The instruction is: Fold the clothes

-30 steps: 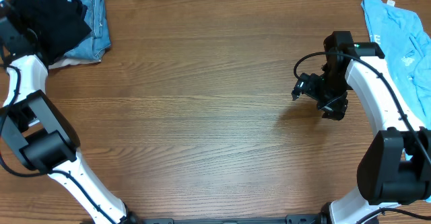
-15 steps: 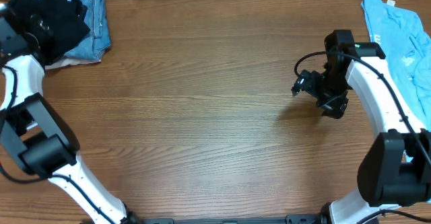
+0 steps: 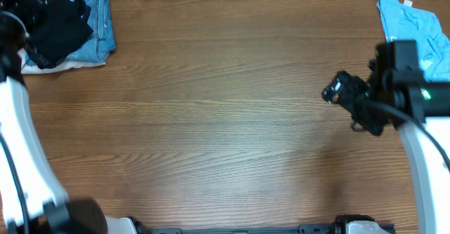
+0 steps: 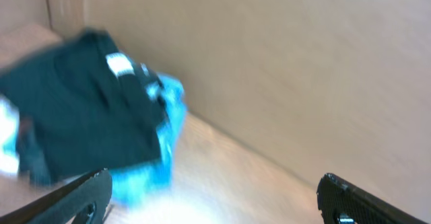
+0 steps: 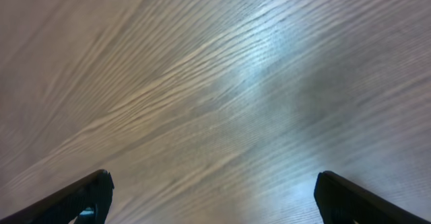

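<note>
Reaching up along the left edge of the table (image 3: 211,121), the left arm (image 3: 17,121) showed as a long white link, and its dark wrist ended just beside the heap of clothes in the far left corner. The left gripper (image 4: 215,200) was spread wide, with a black fingertip at each side of its wrist view and nothing between them. That view was blurred, but it showed the black T-shirt (image 4: 74,116) lying crumpled ahead of the fingers. Its small white neck label (image 4: 121,64) faced up, and a blue garment (image 4: 145,183) stuck out beneath it. From overhead, the black T-shirt lay on top of the blue garment and a strip of white cloth (image 3: 67,64).

The right arm (image 3: 422,157) rose from the near right side and bent inward at its black wrist. It carried the right gripper (image 5: 214,197) over bare wood, well apart from the light blue T-shirt (image 3: 408,20) spread in the far right corner. Its jaws stood fully apart and empty, with only wood grain between the fingertips.

The table was brown wood with a long horizontal grain, and glare brightened it in the right wrist view. A plain tan wall (image 4: 303,62) stood behind the heap.
</note>
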### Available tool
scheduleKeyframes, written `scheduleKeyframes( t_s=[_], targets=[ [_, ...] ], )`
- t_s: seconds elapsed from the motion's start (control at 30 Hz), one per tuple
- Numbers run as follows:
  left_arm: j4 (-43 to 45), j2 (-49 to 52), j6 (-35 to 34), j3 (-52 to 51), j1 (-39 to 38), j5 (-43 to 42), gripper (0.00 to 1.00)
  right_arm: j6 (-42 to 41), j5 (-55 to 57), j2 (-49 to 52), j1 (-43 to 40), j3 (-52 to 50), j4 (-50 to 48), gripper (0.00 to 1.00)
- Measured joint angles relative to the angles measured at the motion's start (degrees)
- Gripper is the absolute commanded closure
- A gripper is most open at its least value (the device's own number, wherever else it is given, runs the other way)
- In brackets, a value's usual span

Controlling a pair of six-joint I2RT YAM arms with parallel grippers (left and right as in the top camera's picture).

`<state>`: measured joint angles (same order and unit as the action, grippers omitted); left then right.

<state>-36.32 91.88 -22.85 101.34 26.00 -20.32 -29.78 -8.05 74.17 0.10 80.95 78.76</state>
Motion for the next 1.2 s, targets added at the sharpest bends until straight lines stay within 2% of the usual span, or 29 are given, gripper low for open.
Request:
scheduleKeyframes(
  t_s=[0.1,0.37,0.5,0.7,0.97,1.2],
  targets=[
    [-10.73,-6.51,-1.20,0.02,-0.02,-2.34,0.00,0.02,-0.79,-6.16,0.00,0.02,3.37,0.00],
    [-30.01,-18.71,0.98,-0.02,0.00,-7.15,0.00,0.00,-2.95,-22.60,0.00,0.02,8.90,0.00],
    [-34.07,-24.61,3.37,-2.34,0.00,-8.04,0.00,-0.02,-3.89,-30.40,0.00,0.04,10.54,0.00],
    [-33.24,-37.55,4.98,-14.01,0.00,-8.74,0.00,-0.02,-4.17,-38.01,0.00,0.04,11.13,0.00],
    [-23.91,-57.57,5.29,-35.34,0.00,-11.89,0.00,-0.02,-2.38,-43.39,0.00,-0.52,13.05,0.02],
    [-18.01,-65.72,4.37,-43.69,0.00,-12.70,0.00,-0.68,-0.33,-52.98,0.00,-8.02,10.25,0.00]
  ],
)
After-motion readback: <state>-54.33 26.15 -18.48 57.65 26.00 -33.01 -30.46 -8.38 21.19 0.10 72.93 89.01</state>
